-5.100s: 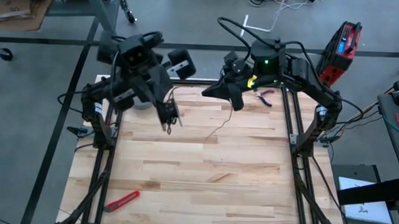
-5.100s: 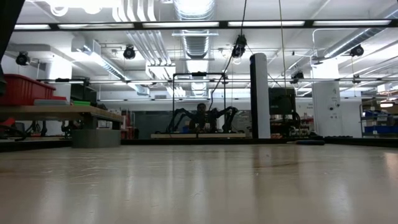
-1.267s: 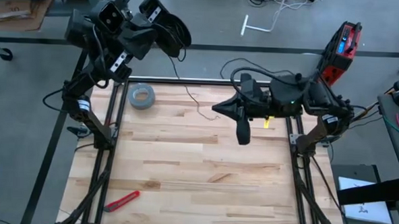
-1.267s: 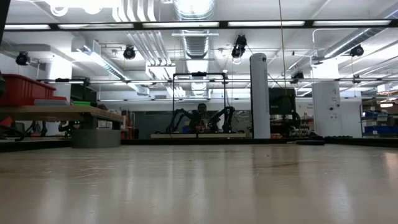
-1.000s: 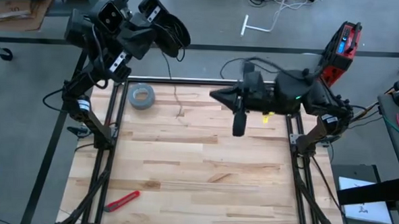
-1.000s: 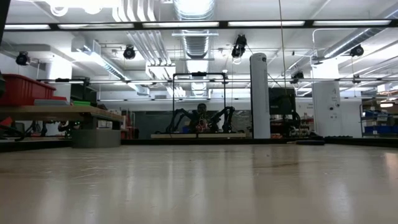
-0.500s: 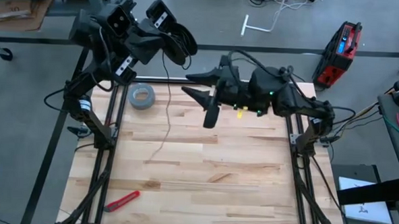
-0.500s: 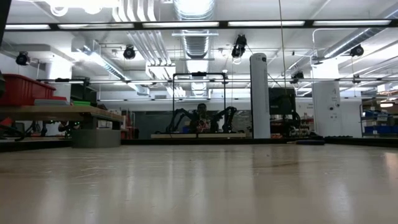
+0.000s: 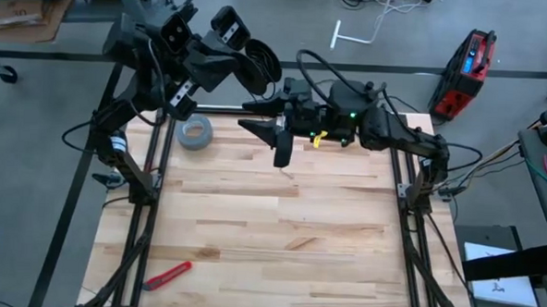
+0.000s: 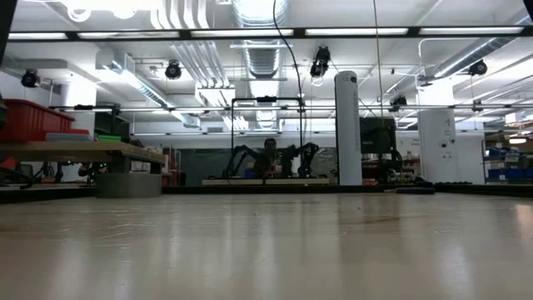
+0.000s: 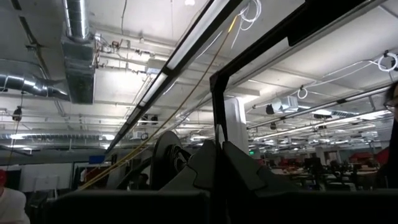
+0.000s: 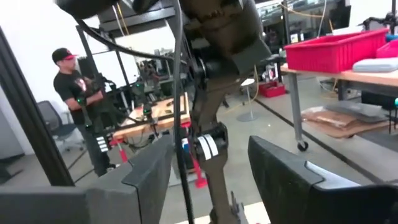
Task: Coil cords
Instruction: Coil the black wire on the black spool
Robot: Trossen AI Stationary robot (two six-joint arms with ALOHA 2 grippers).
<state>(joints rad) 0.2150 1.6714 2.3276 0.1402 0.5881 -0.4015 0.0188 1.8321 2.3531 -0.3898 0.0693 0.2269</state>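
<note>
Overhead, bright workshop lights; below — pale wood-plank table [image 9: 279,237]

This place is a robotics lab or workshop in a large industrial hall. The ceiling is open, with bare ventilation ducts [image 10: 262,37], pipes and long strip lights [image 10: 358,32]. The floor [image 9: 53,116] is grey concrete. Another robot station [image 10: 268,158] with dark arms stands far behind, probably the same kind of rig. A red plastic bin [image 12: 339,50] lies on a workbench [image 12: 367,78], a person in a red cap [image 12: 78,84] stands beside equipment, and a red tool case [image 9: 469,60] stands on the floor near the wooden counter [image 9: 269,246].
</note>
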